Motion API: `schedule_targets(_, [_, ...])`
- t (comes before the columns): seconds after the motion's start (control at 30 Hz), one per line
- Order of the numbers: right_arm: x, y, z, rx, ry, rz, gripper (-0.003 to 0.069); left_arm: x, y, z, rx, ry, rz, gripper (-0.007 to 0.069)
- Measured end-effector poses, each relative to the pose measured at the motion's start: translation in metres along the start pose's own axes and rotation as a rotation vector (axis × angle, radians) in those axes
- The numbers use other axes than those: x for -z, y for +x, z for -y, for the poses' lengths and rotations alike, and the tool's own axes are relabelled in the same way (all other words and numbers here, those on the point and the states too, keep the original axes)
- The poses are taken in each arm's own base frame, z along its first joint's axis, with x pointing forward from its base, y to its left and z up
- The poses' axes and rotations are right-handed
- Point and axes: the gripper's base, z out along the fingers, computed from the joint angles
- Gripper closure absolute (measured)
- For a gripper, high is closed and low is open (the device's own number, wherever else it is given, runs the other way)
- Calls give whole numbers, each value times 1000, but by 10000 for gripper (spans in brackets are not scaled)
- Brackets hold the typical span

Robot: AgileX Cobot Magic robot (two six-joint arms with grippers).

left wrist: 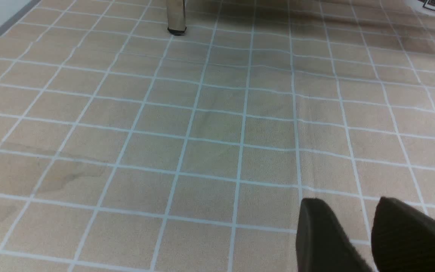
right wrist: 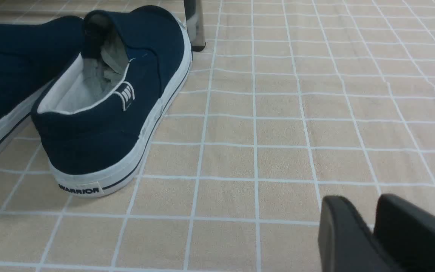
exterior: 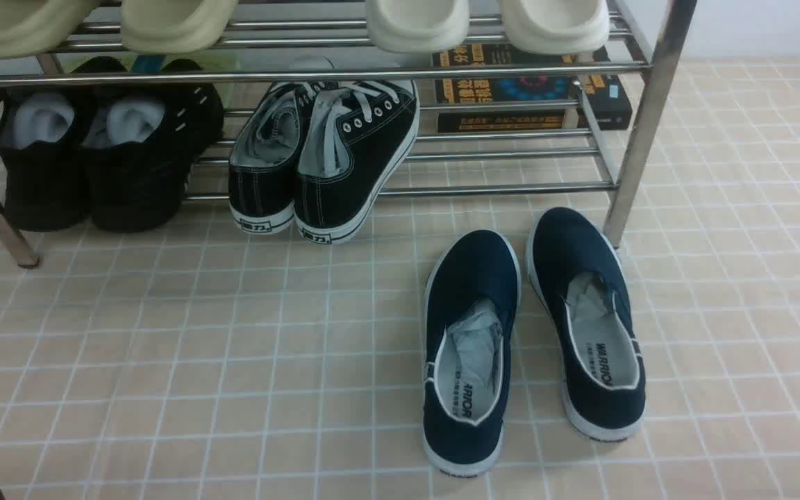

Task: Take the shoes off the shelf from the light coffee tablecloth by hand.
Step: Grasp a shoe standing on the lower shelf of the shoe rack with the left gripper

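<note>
My left claw [left wrist: 347, 204] hangs parted and empty above the light coffee tablecloth [left wrist: 164, 132]; on my right claw [right wrist: 361, 202] the tips sit partly open; the shoes [exterior: 323, 167] stand on the shelf [exterior: 497, 187], lowest bars, heel labels [exterior: 317, 236] unreadable; the navy slip-ons [right wrist: 108, 113] on the cloth read WARRIOR at the heel.

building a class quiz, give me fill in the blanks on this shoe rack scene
The black canvas lace-up sneakers have ____ laces.
The canvas slip-on shoes on the beige grid tablecloth are ____ with white trim.
On the chrome tube shelf, the cream foam slippers sit ____ the sneakers.
Missing: white; navy; above
</note>
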Motion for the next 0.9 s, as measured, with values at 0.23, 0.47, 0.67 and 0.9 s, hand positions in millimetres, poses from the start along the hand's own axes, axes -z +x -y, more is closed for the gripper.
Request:
schedule_targets(0.23, [0, 0, 0, 0, 0, 0, 491, 0, 0, 0, 0, 0, 0, 384])
schedule_targets(0.47, [0, 0, 0, 0, 0, 0, 484, 0, 0, 0, 0, 0, 0, 384])
schedule_targets(0.67, [0, 0, 0, 0, 0, 0, 475, 0, 0, 0, 0, 0, 0, 384])
schedule_targets(0.9, [0, 0, 0, 0, 0, 0, 462, 0, 0, 0, 0, 0, 0, 384])
